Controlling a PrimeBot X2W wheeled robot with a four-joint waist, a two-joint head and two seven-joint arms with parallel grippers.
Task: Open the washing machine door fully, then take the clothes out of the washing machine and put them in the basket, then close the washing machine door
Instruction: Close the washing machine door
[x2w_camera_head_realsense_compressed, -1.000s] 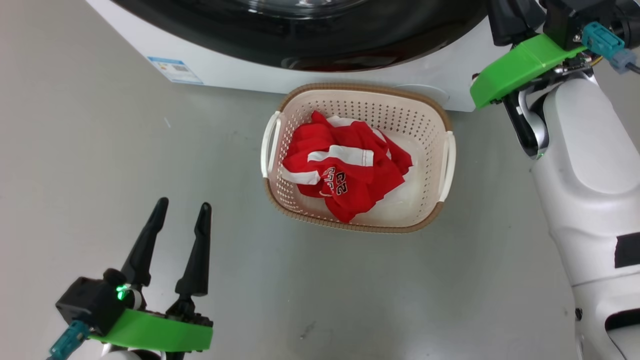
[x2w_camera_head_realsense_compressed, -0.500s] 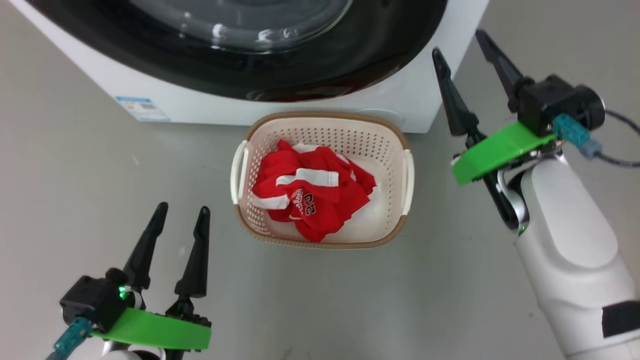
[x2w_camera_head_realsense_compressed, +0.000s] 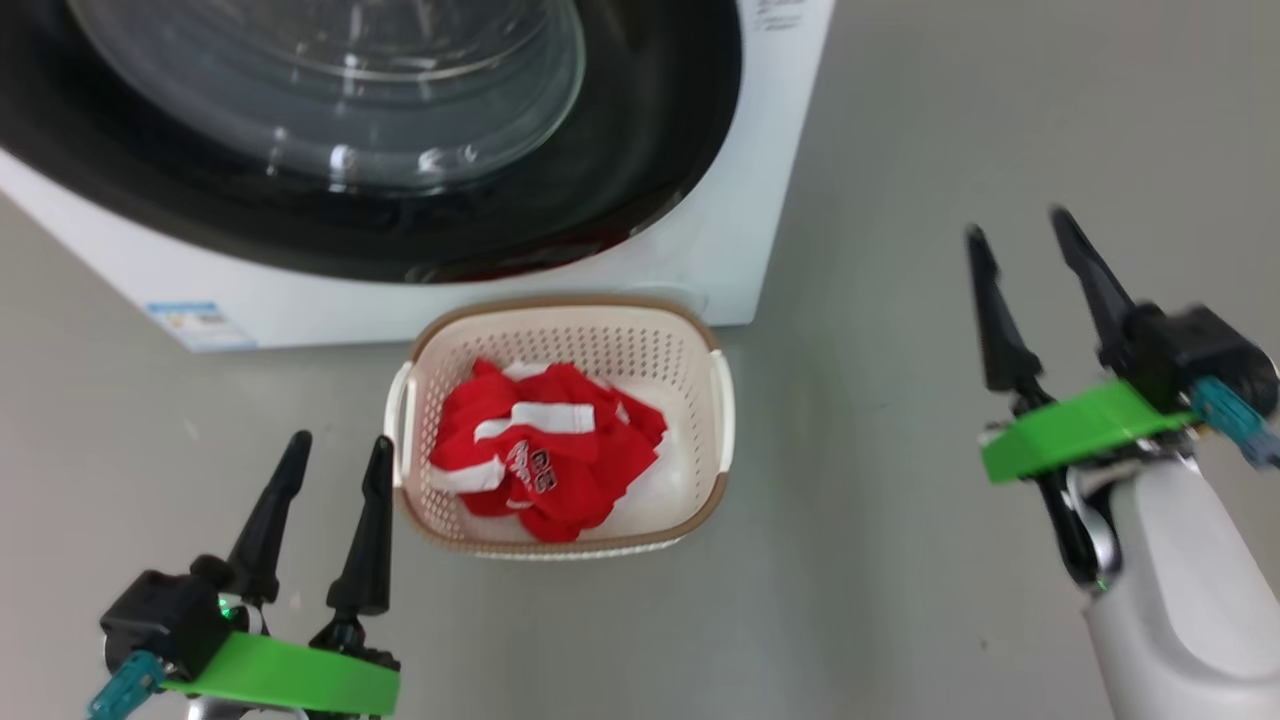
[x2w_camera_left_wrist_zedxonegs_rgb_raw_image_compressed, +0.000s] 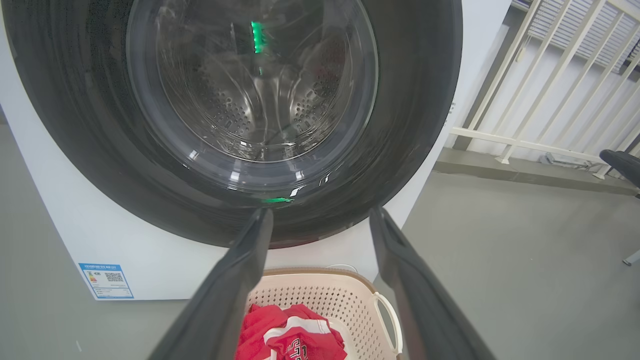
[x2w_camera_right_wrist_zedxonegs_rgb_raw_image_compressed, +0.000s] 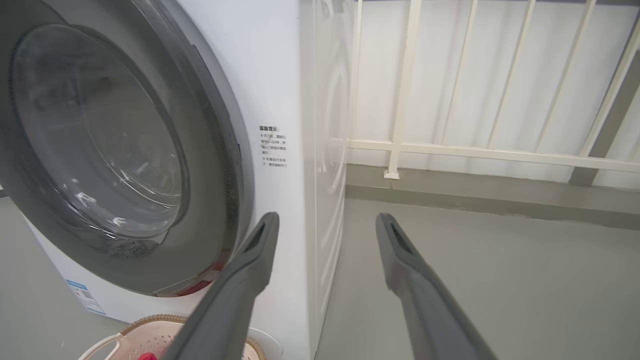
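Note:
The washing machine (x2w_camera_head_realsense_compressed: 765, 150) stands at the top of the head view, and its glossy black washing machine door (x2w_camera_head_realsense_compressed: 650, 150) lies shut against its front. On the floor just before it sits the basket (x2w_camera_head_realsense_compressed: 560, 305), with the red clothes (x2w_camera_head_realsense_compressed: 540, 465) bunched inside. My left gripper (x2w_camera_head_realsense_compressed: 341, 440) is open and empty, just left of the basket. Well to the right of the basket, my right gripper (x2w_camera_head_realsense_compressed: 1015, 222) hangs open and empty above the floor. The left wrist view looks between the left gripper (x2w_camera_left_wrist_zedxonegs_rgb_raw_image_compressed: 321, 212) fingers at the door (x2w_camera_left_wrist_zedxonegs_rgb_raw_image_compressed: 415, 125), basket (x2w_camera_left_wrist_zedxonegs_rgb_raw_image_compressed: 325, 295) and clothes (x2w_camera_left_wrist_zedxonegs_rgb_raw_image_compressed: 290, 335). The right gripper (x2w_camera_right_wrist_zedxonegs_rgb_raw_image_compressed: 327, 216) points past the machine's right front corner (x2w_camera_right_wrist_zedxonegs_rgb_raw_image_compressed: 280, 75).
A small blue label sticker (x2w_camera_head_realsense_compressed: 195, 322) is on the machine's lower left front. A white railing (x2w_camera_right_wrist_zedxonegs_rgb_raw_image_compressed: 450, 150) on a low kerb runs behind and to the right of the machine. Grey floor (x2w_camera_head_realsense_compressed: 900, 480) spreads to the right of the basket.
The head camera has tilted up, so more of the door shows. My right arm has drawn back from the machine to the lower right, its fingers now in view and apart. The left arm has moved slightly.

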